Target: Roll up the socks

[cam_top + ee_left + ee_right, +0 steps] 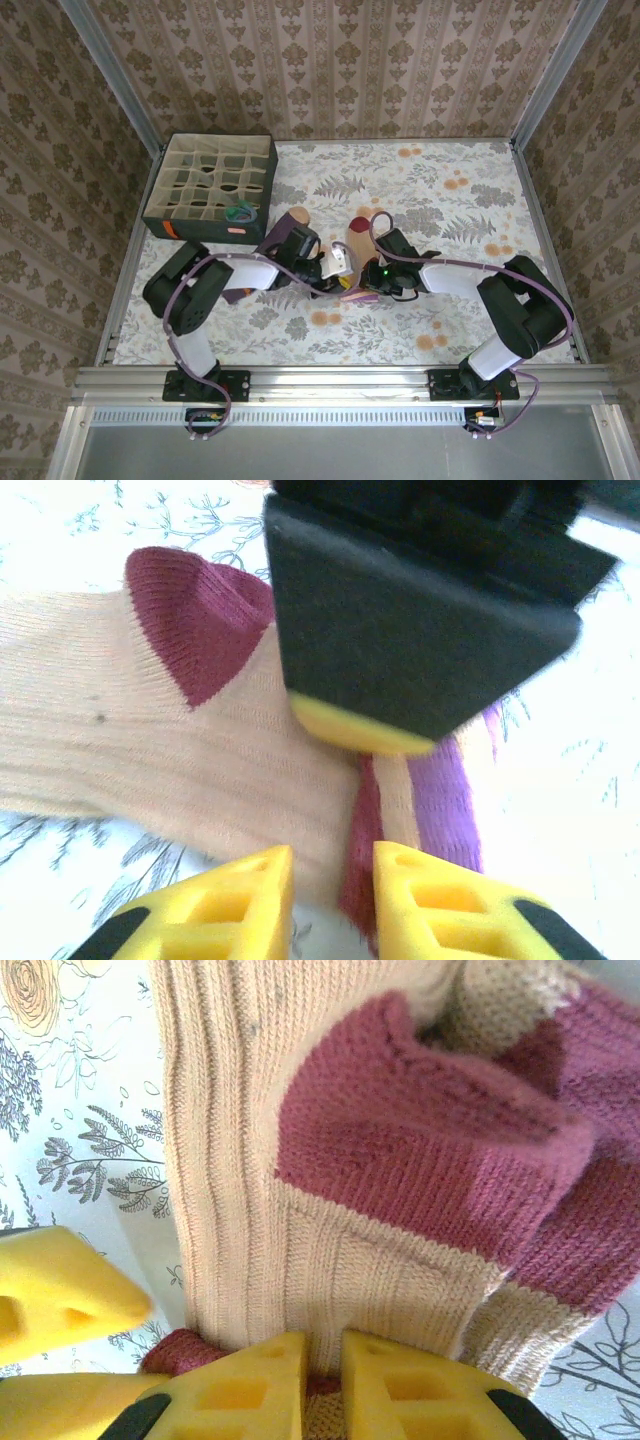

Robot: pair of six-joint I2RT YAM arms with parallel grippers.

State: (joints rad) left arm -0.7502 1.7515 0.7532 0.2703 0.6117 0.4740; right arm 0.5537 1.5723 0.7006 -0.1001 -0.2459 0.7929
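Observation:
The peach sock [358, 240] lies on the table's middle, maroon toe pointing away from the arms. In the right wrist view its ribbed leg [230, 1160] and maroon heel [400, 1150] bunch up, and my right gripper [325, 1350] is shut on a fold of it. My left gripper [332, 865] hovers open over the striped cuff [440, 800], nothing pinched between its fingers. Both grippers meet at the sock's near end, the left gripper [335, 268] beside the right gripper [368, 285]. A purple sock's tan toe [298, 215] shows behind the left arm.
A dark fabric box [165, 222] with grid compartments stands at the back left; a blue-green sock [240, 212] sits in one near compartment. A yellow finger of the left gripper [60, 1280] lies close beside the right fingers. Metal rails edge the table.

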